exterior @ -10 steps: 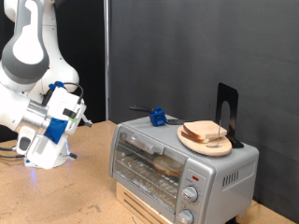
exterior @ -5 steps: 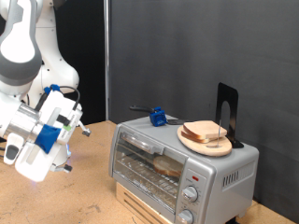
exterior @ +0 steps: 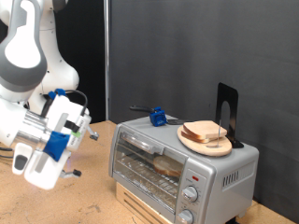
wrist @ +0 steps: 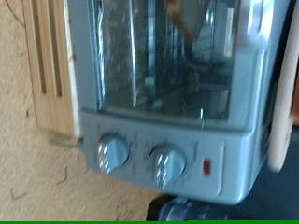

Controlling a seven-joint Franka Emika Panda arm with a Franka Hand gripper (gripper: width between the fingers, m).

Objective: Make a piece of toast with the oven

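Gripper hangs off to the exterior view's left, oven door shut, toast up top on the plate.

At nine o'clock in the exterior view the gripper [exterior: 82,154] hovers above the table [exterior: 84,201], nothing between its fingers; how wide they stand I cannot tell. Moving right, the oven [exterior: 182,166] sits on a wooden base [exterior: 149,207], well apart from the arm. At two o'clock, two stacked slices of toast [exterior: 205,133] rest on a round wooden plate [exterior: 192,142] on the oven's roof. The wrist view faces the glass door and knobs [wrist: 140,159]. The risk, to my eye: a badly lined-up approach could nudge the oven and slide the plate.
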